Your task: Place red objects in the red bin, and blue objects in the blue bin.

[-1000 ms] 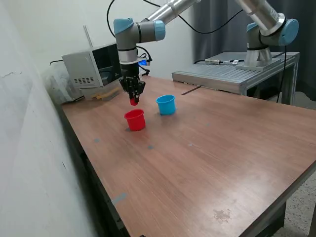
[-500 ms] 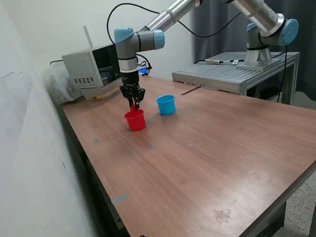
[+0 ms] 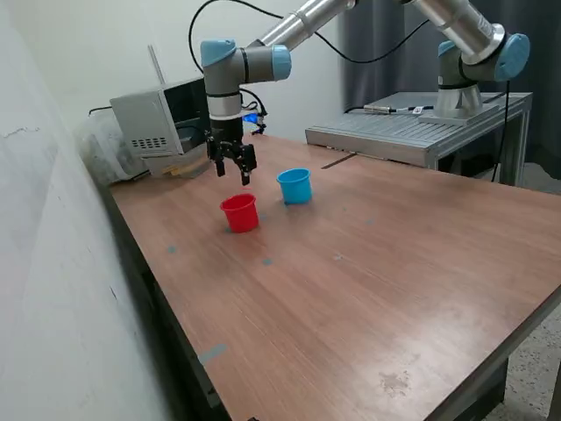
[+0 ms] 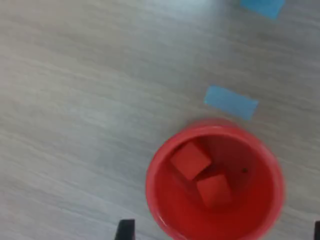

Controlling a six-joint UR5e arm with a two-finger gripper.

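The red cup (image 3: 239,213) stands on the wooden table (image 3: 368,263). In the wrist view the red cup (image 4: 262,200) holds two red cubes, one (image 4: 190,160) beside the other (image 4: 214,190). The light-blue cup (image 3: 294,185) stands to the exterior view's right of the red cup. My gripper (image 3: 234,175) hangs open and empty a little above the red cup. Two dark fingertips show at the edge of the wrist view. No dark-blue cubes show in either view.
A grey box-shaped device (image 3: 162,118) stands at the table's back, behind the gripper. A metal bench (image 3: 412,132) with the arm's base is at the back right. Small blue tape marks (image 4: 231,102) lie on the table near the red cup.
The gripper, shut on a red cube above the red cup, dipped to the cup's rim, opened, and has risen empty. The cube now lies in the red cup.
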